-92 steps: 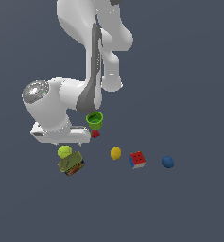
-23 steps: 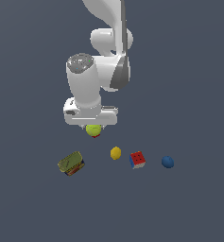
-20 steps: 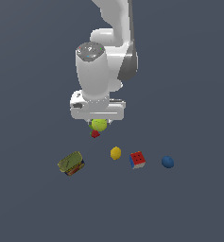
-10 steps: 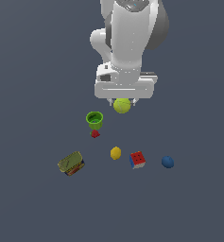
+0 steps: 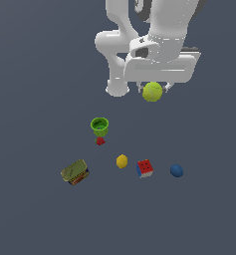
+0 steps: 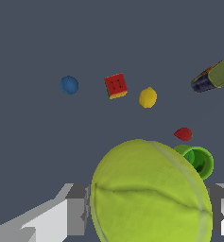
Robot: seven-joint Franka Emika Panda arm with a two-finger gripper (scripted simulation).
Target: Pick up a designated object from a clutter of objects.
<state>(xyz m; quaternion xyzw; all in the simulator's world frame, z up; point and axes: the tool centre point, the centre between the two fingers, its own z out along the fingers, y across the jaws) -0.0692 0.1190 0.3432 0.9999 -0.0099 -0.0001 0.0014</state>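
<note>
The yellow-green tennis ball [image 5: 152, 91] hangs high above the floor, held under the white arm. My gripper [image 5: 153, 89] is shut on it, and the ball fills the wrist view [image 6: 151, 194] between the grey fingers [image 6: 75, 212]. The rest of the clutter lies below: green cup [image 5: 99, 125], red strawberry [image 5: 100, 141], olive can [image 5: 74, 172], yellow lemon [image 5: 121, 161], puzzle cube [image 5: 145, 168] and blue ball [image 5: 176, 171].
The wrist view shows the same items past the ball: blue ball [image 6: 69, 85], cube [image 6: 116, 86], lemon [image 6: 147, 97], strawberry [image 6: 183, 134], cup [image 6: 198, 160] and can [image 6: 217, 75]. The white arm base [image 5: 118, 88] stands behind the cup.
The gripper has lifted the tennis ball from beside the olive can and carried it up and toward the exterior view's right. The other items have not moved.
</note>
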